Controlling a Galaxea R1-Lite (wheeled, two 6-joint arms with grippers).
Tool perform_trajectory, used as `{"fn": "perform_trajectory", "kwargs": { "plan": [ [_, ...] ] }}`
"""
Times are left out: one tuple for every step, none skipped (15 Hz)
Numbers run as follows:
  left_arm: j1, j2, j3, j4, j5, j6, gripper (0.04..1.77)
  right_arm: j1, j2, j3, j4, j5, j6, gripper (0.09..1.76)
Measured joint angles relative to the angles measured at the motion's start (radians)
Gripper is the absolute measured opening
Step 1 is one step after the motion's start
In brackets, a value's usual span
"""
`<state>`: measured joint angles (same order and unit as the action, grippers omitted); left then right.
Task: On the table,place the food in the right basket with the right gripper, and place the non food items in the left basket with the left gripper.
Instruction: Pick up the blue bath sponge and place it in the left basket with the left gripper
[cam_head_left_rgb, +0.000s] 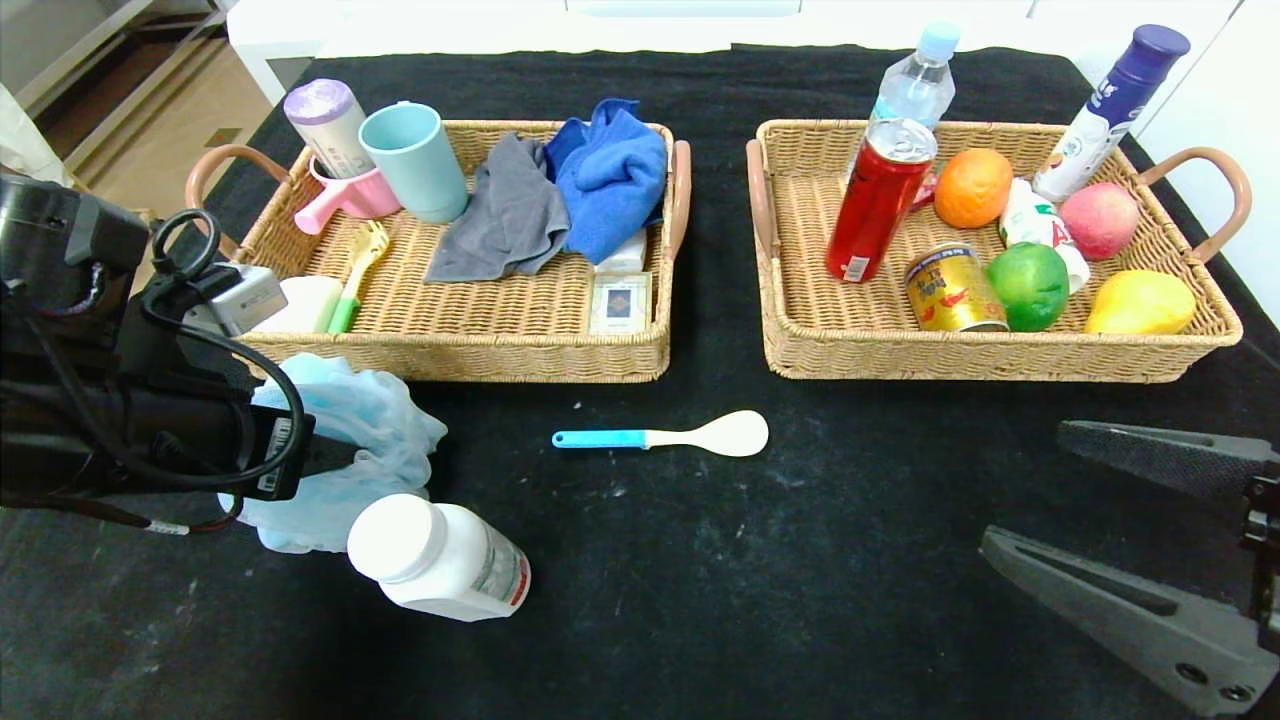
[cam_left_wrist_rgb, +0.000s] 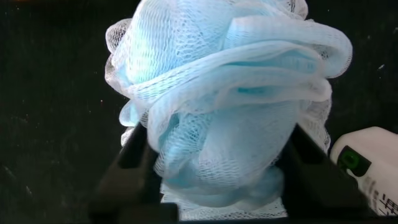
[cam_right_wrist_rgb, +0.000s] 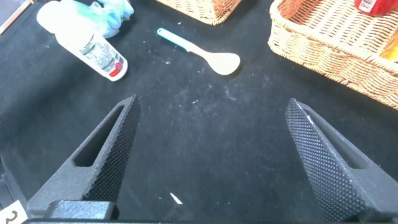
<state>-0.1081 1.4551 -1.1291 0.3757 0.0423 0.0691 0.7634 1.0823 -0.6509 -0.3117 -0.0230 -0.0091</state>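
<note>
Left gripper (cam_left_wrist_rgb: 214, 168) low over the table's front-left area, just ahead of the left basket (cam_head_left_rgb: 455, 350); jaws straddle the pale blue mesh bath pouf (cam_left_wrist_rgb: 230, 93) and press its sides, grip apparently forming. Pouf looks featherlight, soft, springy; it will squash, so pinch deep through the bunched core. White pill bottle (cam_head_left_rgb: 440, 558) lies beside it, spoon (cam_head_left_rgb: 665, 437) mid-table. Right gripper (cam_right_wrist_rgb: 208, 158) idle near the front-right edge, fingers spread, empty.

It looks like a test room set up for a robot, not a real home. A desk (cam_head_left_rgb: 700, 560) wears a black cloth. Two woven baskets, the left basket (cam_head_left_rgb: 520, 350) and the right basket (cam_head_left_rgb: 1000, 355), sit side by side. White walls and a wood floor (cam_head_left_rgb: 170, 120) show behind.
</note>
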Motion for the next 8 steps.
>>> {"fn": "perform_trajectory", "kwargs": {
  "plan": [
    [0.001, 0.000, 0.001, 0.000, 0.000, -0.001, 0.95, 0.000, 0.001, 0.000, 0.000, 0.000, 0.000, 1.70],
    [0.001, 0.000, 0.001, -0.001, 0.000, -0.001, 0.86, -0.001, 0.003, 0.000, 0.000, 0.000, 0.000, 1.70],
    [0.000, 0.000, 0.001, -0.001, 0.000, -0.001, 0.78, -0.002, 0.006, 0.000, 0.000, 0.000, 0.000, 1.70],
    [0.000, 0.000, 0.001, -0.001, 0.001, -0.002, 0.63, -0.002, 0.008, 0.000, 0.000, 0.000, 0.000, 1.70],
    [0.000, 0.000, 0.001, -0.002, 0.001, -0.002, 0.48, -0.002, 0.010, 0.001, 0.000, 0.000, 0.000, 1.70],
    [0.000, 0.000, 0.001, -0.002, 0.002, -0.003, 0.43, -0.002, 0.012, 0.001, 0.000, 0.000, 0.000, 1.70],
    [-0.001, 0.001, 0.001, -0.002, 0.002, -0.003, 0.42, -0.003, 0.014, 0.001, -0.001, 0.000, 0.001, 1.70],
    [-0.001, 0.001, 0.001, -0.001, 0.002, -0.002, 0.40, -0.003, 0.016, 0.001, -0.001, 0.000, 0.001, 1.71]
  ]
}}
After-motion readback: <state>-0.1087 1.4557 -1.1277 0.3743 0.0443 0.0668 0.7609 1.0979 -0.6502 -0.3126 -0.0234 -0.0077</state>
